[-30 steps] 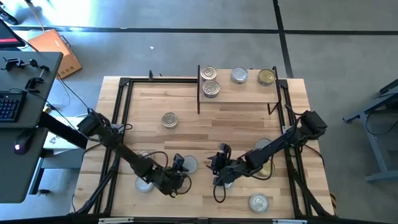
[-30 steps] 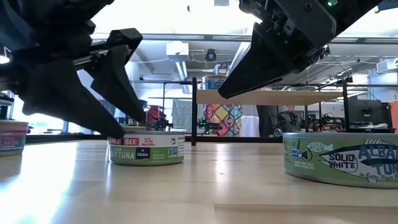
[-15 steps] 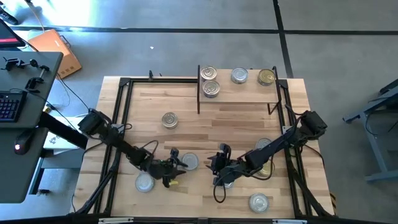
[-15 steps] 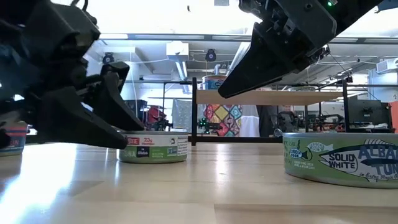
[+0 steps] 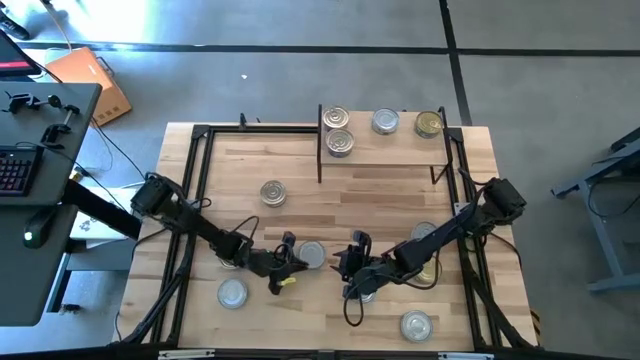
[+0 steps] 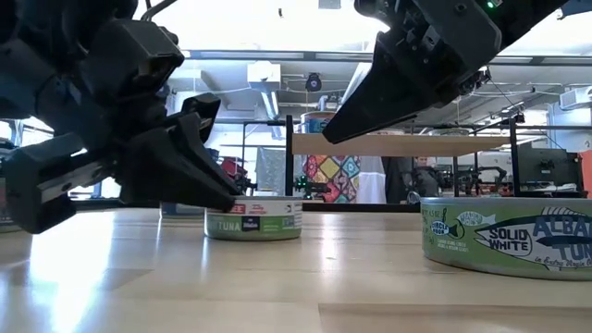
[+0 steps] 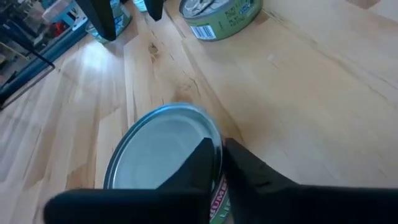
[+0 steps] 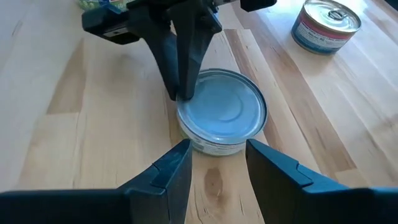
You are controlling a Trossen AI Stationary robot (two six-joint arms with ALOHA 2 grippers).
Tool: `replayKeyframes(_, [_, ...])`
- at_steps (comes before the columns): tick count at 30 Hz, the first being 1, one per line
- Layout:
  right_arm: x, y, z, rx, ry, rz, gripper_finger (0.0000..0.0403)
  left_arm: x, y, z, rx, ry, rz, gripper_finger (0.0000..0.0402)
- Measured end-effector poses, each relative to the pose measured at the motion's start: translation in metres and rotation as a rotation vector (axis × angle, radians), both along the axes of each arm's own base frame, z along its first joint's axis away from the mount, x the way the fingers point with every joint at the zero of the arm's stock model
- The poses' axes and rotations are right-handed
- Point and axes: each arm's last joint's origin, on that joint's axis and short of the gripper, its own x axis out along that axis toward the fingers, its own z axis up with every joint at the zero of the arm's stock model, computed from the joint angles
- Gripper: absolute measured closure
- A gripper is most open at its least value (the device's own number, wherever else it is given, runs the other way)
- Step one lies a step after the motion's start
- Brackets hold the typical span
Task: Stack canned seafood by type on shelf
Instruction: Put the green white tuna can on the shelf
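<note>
On the butcher-block counter (image 5: 300,190), the left end effector (image 5: 287,265) had its fingers pressed together, tips against the rim of a silver tin (image 5: 311,255) marked "TUNA", near the centre toward six o'clock. It gripped nothing.

The right end effector (image 5: 352,262) stood at the tin's three o'clock side with its fingers spread, the tin just ahead of them in the right wrist view (image 8: 222,119).

A green can (image 6: 507,235) reading "SOLID WHITE ALBA... TUN..." sat close to the low camera.

The shelf (image 5: 385,145), at twelve o'clock on the counter, carried four tins: two touching at its nine o'clock end (image 5: 337,131), one silver (image 5: 385,122) and one gold-toned (image 5: 429,124) toward three o'clock.

Other tins lay loose: one at ten o'clock of centre (image 5: 272,193), one at seven o'clock (image 5: 233,293) and one at five o'clock (image 5: 416,325).
</note>
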Motion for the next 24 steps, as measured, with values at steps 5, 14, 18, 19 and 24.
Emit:
replayKeyframes(5, [-0.005, 0.004, 0.008, 0.006, -0.013, 0.016, 0.0258, 0.004, -0.002, 0.002, -0.006, -0.015, -0.003, 0.0400])
replayKeyframes(14, [-0.029, 0.014, 0.036, -0.052, -0.056, -0.012, 0.0258, 0.023, -0.014, 0.017, 0.027, -0.058, -0.054, 0.0401])
replayKeyframes(18, [-0.042, 0.019, 0.039, -0.077, -0.048, -0.056, 0.0258, 0.031, -0.018, 0.023, 0.054, -0.078, -0.081, 0.0401])
replayKeyframes(19, [-0.045, 0.020, 0.038, -0.087, -0.041, -0.067, 0.0258, 0.033, -0.019, 0.026, 0.059, -0.088, -0.085, 0.0401])
replayKeyframes(24, [-0.058, 0.022, 0.032, -0.083, -0.006, -0.135, 0.0258, 0.041, -0.023, 0.033, 0.086, -0.097, -0.096, 0.0401])
